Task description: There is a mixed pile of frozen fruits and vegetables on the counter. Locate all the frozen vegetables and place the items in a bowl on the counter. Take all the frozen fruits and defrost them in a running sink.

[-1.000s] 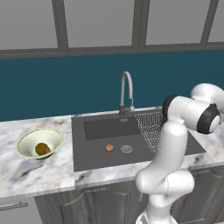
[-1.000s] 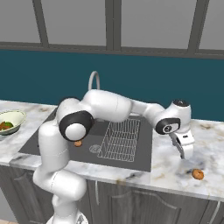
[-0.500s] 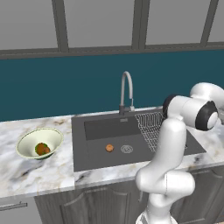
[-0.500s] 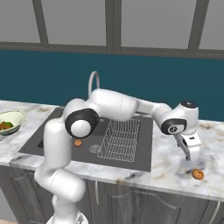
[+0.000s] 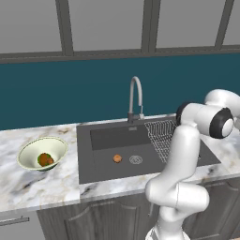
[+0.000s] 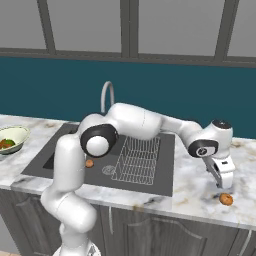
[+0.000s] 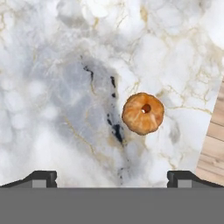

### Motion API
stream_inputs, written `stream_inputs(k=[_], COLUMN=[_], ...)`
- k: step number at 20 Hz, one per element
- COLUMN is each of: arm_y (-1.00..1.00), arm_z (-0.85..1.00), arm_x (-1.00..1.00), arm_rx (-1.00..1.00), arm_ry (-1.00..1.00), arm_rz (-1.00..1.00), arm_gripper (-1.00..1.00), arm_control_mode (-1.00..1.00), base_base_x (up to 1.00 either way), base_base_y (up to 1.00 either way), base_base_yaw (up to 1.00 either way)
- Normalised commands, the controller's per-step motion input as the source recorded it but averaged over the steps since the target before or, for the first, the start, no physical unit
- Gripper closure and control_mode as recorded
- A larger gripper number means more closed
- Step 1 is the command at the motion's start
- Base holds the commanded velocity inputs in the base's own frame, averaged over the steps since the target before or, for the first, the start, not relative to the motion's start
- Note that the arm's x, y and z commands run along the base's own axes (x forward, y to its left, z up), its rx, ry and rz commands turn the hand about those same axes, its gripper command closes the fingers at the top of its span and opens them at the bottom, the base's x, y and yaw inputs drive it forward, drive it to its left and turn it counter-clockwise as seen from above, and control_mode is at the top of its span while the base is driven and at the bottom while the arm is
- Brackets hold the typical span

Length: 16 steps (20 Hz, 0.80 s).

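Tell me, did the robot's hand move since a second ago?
Yes. In the right base view the open gripper has swung away from the sink, out along the counter, and dropped close above the orange fruit.

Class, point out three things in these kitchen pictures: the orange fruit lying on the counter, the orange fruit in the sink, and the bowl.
orange fruit on the counter (image 7: pixel 143 113), hand view, its rounded top.
orange fruit in the sink (image 5: pixel 117 159), left base view, its middle.
bowl (image 5: pixel 31 149), left base view, its bare inner wall.

glossy white arm (image 6: pixel 135 121), dark joints
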Motion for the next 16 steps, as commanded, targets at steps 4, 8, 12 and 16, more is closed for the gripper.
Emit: stream_inputs(k=[4, 8, 12, 16], arm_y=[-0.11, -0.13, -0.16, -0.16], arm_z=[-0.12, -0.07, -0.02, -0.05], arm_x=[-0.10, -0.05, 0.00, 0.00], arm_rx=[0.00, 0.00, 0.01, 0.00], arm_ry=[0.00, 0.00, 0.00, 0.00], arm_rz=[0.00, 0.00, 0.00, 0.00], arm_gripper=[-1.00, -1.00, -1.00, -1.00], arm_control_mode=[-1.00, -1.00, -1.00, -1.00], base_base_x=[0.00, 0.00, 0.00, 0.00], base_base_y=[0.00, 0.00, 0.00, 0.00], base_base_yaw=[0.00, 0.00, 0.00, 0.00])
